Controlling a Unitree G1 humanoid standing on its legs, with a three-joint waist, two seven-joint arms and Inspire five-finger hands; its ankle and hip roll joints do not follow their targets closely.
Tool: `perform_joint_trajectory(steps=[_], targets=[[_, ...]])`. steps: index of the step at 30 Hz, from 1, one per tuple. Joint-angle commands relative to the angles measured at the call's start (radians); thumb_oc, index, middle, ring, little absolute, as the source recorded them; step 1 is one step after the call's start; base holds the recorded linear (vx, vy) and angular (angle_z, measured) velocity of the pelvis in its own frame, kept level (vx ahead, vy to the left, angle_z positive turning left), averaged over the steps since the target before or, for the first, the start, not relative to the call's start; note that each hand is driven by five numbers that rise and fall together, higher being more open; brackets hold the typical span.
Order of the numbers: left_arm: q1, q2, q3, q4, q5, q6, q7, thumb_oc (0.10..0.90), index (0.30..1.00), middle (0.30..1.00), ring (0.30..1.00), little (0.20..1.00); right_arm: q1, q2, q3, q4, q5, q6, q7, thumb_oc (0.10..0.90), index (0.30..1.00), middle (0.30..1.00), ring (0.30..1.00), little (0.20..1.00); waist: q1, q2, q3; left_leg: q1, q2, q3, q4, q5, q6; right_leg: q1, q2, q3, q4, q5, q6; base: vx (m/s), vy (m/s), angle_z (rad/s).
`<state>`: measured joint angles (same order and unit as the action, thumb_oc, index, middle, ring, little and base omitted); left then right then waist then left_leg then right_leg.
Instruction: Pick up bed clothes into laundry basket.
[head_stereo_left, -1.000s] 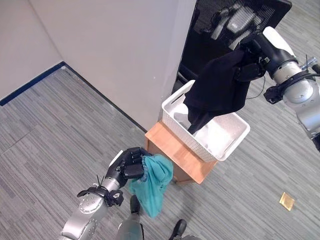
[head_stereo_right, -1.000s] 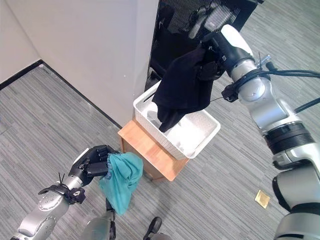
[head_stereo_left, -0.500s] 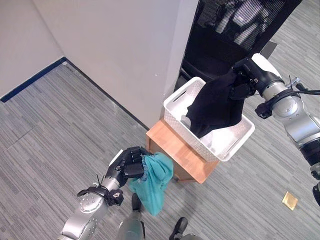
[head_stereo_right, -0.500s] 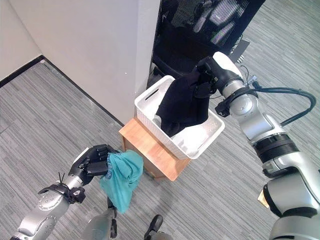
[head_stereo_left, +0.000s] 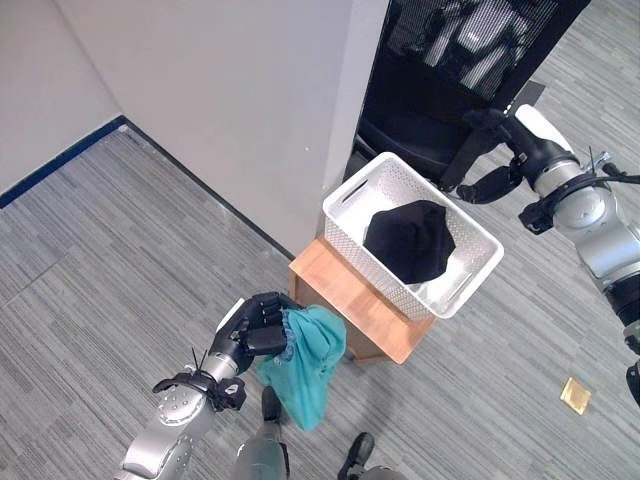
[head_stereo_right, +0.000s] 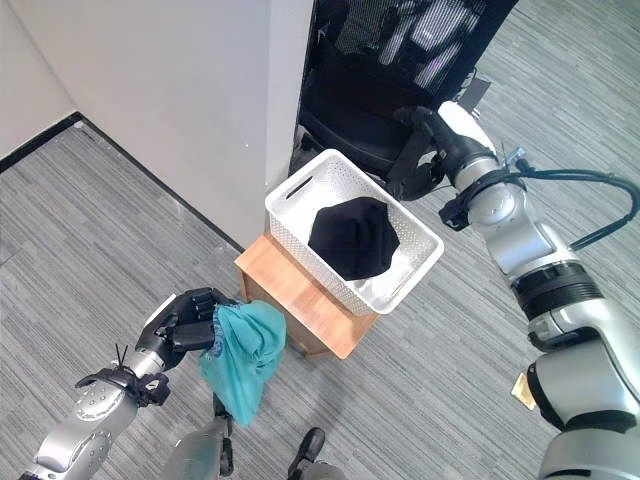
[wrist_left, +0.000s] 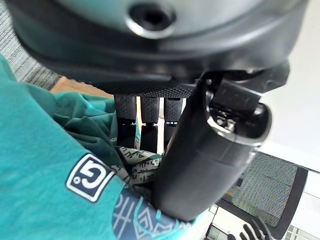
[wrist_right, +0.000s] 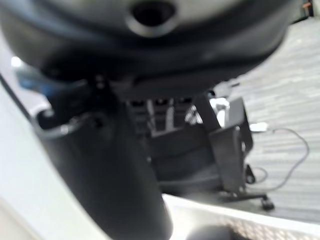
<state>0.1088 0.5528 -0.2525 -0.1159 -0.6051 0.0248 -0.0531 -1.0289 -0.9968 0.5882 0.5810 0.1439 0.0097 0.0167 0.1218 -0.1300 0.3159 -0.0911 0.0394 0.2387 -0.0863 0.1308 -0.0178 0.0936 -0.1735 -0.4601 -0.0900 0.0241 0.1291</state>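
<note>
A white perforated laundry basket (head_stereo_left: 455, 290) is seen standing on a small wooden table (head_stereo_left: 350, 300) set against the corner of a grey wall (head_stereo_left: 250, 110), with a black mesh-backed office chair (head_stereo_left: 450, 70) just behind it. A black garment (head_stereo_left: 408, 240) is seen lying crumpled inside the basket, on its floor, toward the middle; the lighter bottom of the basket is visible beside it.

The right hand (head_stereo_left: 492, 150) is held above and just beyond the far rim of the basket, in front of the chair's seat. Its fingers are stretched out and slack, with nothing gripped between them, and it is apart from the black garment.

The left hand (head_stereo_left: 258, 328) is held low, near the front corner of the table and well apart from the basket's opening. Its fingers and thumb are curled tightly round a teal garment (head_stereo_left: 305, 365), which hangs down from the fist in a loose bunch. In the left wrist view, the teal cloth (wrist_left: 45, 165) is shown pinched between the fingers (wrist_left: 145, 125) and the thumb, and a small square label and a paler patterned lining are visible on it.

The floor (head_stereo_left: 120, 250) is covered in grey striped carpet, and a small tan square (head_stereo_left: 574, 395) is seen lying on it, well to the right of the table.
</note>
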Motion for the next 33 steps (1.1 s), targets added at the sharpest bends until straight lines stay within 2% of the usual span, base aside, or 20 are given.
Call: perform_joint_trajectory(steps=[1,7,11,12,13,14,15,16,17,18,19,21,22,26,28,29,33], targets=[[-0.035,-0.034,0.014,-0.136,-0.008,-0.126,-0.018,0.4,0.3,0.3,0.3,0.3,-0.234,-0.126,-0.027,-0.024,0.044,-0.065,-0.09,0.8,0.9,0.9,0.9,0.9,0.018,-0.004,-0.072,0.067,0.026,-0.002,-0.001,-0.082,-0.05,-0.016,-0.017,0.015,0.05,0.042,0.054,0.0,0.0,0.0],[-0.043,-0.037,0.025,-0.127,-0.005,-0.125,-0.02,0.4,0.3,0.3,0.3,0.3,-0.246,-0.185,-0.072,-0.092,0.126,-0.098,-0.119,0.8,0.9,0.9,0.9,0.9,0.006,-0.007,-0.087,0.073,0.029,0.001,-0.001,-0.084,-0.053,-0.005,-0.013,0.013,0.045,0.036,0.053,0.0,0.0,0.0],[-0.041,-0.034,0.051,-0.125,0.002,-0.127,-0.016,0.4,0.3,0.3,0.3,0.3,-0.158,-0.238,-0.199,-0.158,0.19,-0.129,-0.145,0.8,0.9,0.9,0.9,0.9,-0.009,-0.006,-0.101,0.082,0.029,0.006,-0.001,-0.088,-0.054,0.001,-0.011,0.015,0.041,0.035,0.056,0.0,0.0,0.0],[-0.041,-0.033,0.077,-0.124,0.012,-0.127,-0.015,0.4,0.3,0.3,0.3,0.3,-0.078,-0.287,-0.282,-0.192,0.205,-0.138,-0.157,0.8,0.9,0.9,0.9,0.9,-0.029,0.001,-0.112,0.093,0.031,0.013,-0.001,-0.094,-0.054,0.004,-0.011,0.021,0.042,0.033,0.057,0.0,0.0,0.0],[-0.037,-0.036,0.093,-0.122,0.018,-0.126,-0.013,0.4,0.3,0.3,0.3,0.3,-0.04,-0.307,-0.324,-0.205,0.208,-0.142,-0.167,0.8,0.9,0.9,0.9,0.9,-0.042,0.007,-0.118,0.099,0.031,0.018,-0.001,-0.097,-0.054,0.006,-0.012,0.027,0.043,0.031,0.058,0.03,0.006,0.07],[-0.036,-0.028,0.111,-0.12,0.032,-0.125,-0.012,0.4,0.3,0.3,0.3,0.3,0.051,-0.329,-0.415,-0.222,0.206,-0.145,-0.175,0.8,0.9,0.9,0.9,0.9,-0.051,0.007,-0.124,0.107,0.032,0.023,-0.001,-0.1,-0.053,0.008,-0.013,0.033,0.047,0.028,0.058,0.01,0.008,0.07],[-0.037,-0.025,0.109,-0.12,0.032,-0.125,-0.012,0.4,0.3,0.3,0.3,0.3,0.067,-0.329,-0.431,-0.227,0.205,-0.144,-0.175,0.8,0.9,0.9,0.9,0.9,-0.048,0.004,-0.124,0.107,0.032,0.023,-0.001,-0.1,-0.053,0.008,-0.013,0.033,0.047,0.028,0.058,0.03,0.005,-0.03],[-0.034,-0.026,0.147,-0.122,0.044,-0.126,-0.009,0.4,0.3,0.3,0.3,0.3,0.207,-0.35,-0.559,-0.234,0.222,-0.149,-0.178,0.8,0.9,0.9,0.9,0.9,-0.076,0.014,-0.135,0.122,0.032,0.034,-0.001,-0.107,-0.052,0.013,-0.015,0.039,0.052,0.023,0.058,0.03,0.006,-0.12],[-0.027,-0.037,0.176,-0.12,0.038,-0.126,-0.006,0.4,0.3,0.3,0.3,0.3,0.284,-0.354,-0.626,-0.228,0.23,-0.149,-0.186,0.8,0.9,0.9,0.9,0.9,-0.099,0.026,-0.141,0.131,0.032,0.041,-0.001,-0.111,-0.051,0.016,-0.016,0.046,0.056,0.021,0.058,0.05,0.007,-0.17],[-0.023,-0.031,0.202,-0.124,0.03,-0.126,-0.005,0.4,0.3,0.3,0.3,0.3,0.426,-0.349,-0.753,-0.236,0.221,-0.146,-0.192,0.8,0.9,0.9,0.9,0.9,-0.109,0.026,-0.147,0.139,0.031,0.045,-0.001,-0.115,-0.049,0.017,-0.016,0.051,0.06,0.017,0.058,0.04,0.008,-0.12],[-0.016,-0.029,0.219,-0.131,0.027,-0.126,-0.007,0.4,0.3,0.3,0.3,0.3,0.5,-0.342,-0.811,-0.238,0.213,-0.144,-0.191,0.8,0.9,0.9,0.9,0.9,-0.119,0.029,-0.151,0.143,0.031,0.047,-0.001,-0.117,-0.049,0.02,-0.016,0.054,0.061,0.014,0.057,0.03,-0.006,-0.14],[-0.016,-0.011,0.263,-0.149,0.036,-0.131,-0.002,0.4,0.3,0.3,0.3,0.3,0.737,-0.297,-1.012,-0.219,0.207,-0.135,-0.193,0.8,0.9,0.9,0.9,0.9,-0.132,0.031,-0.16,0.154,0.031,0.055,-0.001,-0.12,-0.049,0.025,-0.015,0.059,0.063,0.009,0.056,0.03,-0.016,-0.14],[-0.017,0.006,0.265,-0.158,0.041,-0.13,-0.005,0.4,0.3,0.3,0.3,0.3,0.857,-0.269,-1.111,-0.214,0.211,-0.131,-0.185,0.8,0.9,0.9,0.9,0.9,-0.125,0.028,-0.162,0.158,0.031,0.057,-0.001,-0.121,-0.05,0.028,-0.015,0.059,0.063,0.007,0.056,0.02,-0.016,-0.18],[-0.008,0.031,0.307,-0.206,0.059,-0.128,-0.022,0.4,0.3,0.3,0.3,0.3,1.092,-0.117,-1.293,-0.057,0.296,-0.127,-0.169,0.8,0.9,0.9,0.9,0.9,-0.134,0.044,-0.17,0.167,0.034,0.061,-0.001,-0.122,-0.054,0.039,-0.012,0.059,0.056,0.0,0.054,0.01,-0.03,-0.2],[-0.007,0.033,0.312,-0.216,0.06,-0.125,-0.029,0.4,0.3,0.3,0.3,0.3,1.125,-0.085,-1.318,-0.027,0.3,-0.121,-0.161,0.8,0.9,0.9,0.9,0.9,-0.135,0.049,-0.172,0.168,0.034,0.06,-0.001,-0.121,-0.055,0.042,-0.011,0.058,0.053,-0.001,0.053,0.0,-0.027,-0.11],[-0.009,0.036,0.331,-0.245,0.063,-0.128,-0.031,0.4,0.3,0.3,0.3,0.3,1.155,0.022,-1.329,0.061,0.309,-0.127,-0.191,0.8,0.9,0.9,0.9,0.9,-0.132,0.062,-0.173,0.168,0.034,0.057,-0.001,-0.12,-0.056,0.046,-0.011,0.052,0.047,-0.002,0.052,0.0,-0.029,-0.14],[-0.033,0.05,0.408,-0.255,0.068,-0.15,-0.012,0.4,0.3,0.3,0.3,0.3,1.199,0.192,-1.278,0.147,0.291,-0.101,-0.194,0.8,0.9,0.9,0.9,0.9,-0.128,0.082,-0.176,0.166,0.035,0.049,-0.001,-0.116,-0.058,0.054,-0.011,0.042,0.041,-0.005,0.049,0.0,-0.025,-0.15]])
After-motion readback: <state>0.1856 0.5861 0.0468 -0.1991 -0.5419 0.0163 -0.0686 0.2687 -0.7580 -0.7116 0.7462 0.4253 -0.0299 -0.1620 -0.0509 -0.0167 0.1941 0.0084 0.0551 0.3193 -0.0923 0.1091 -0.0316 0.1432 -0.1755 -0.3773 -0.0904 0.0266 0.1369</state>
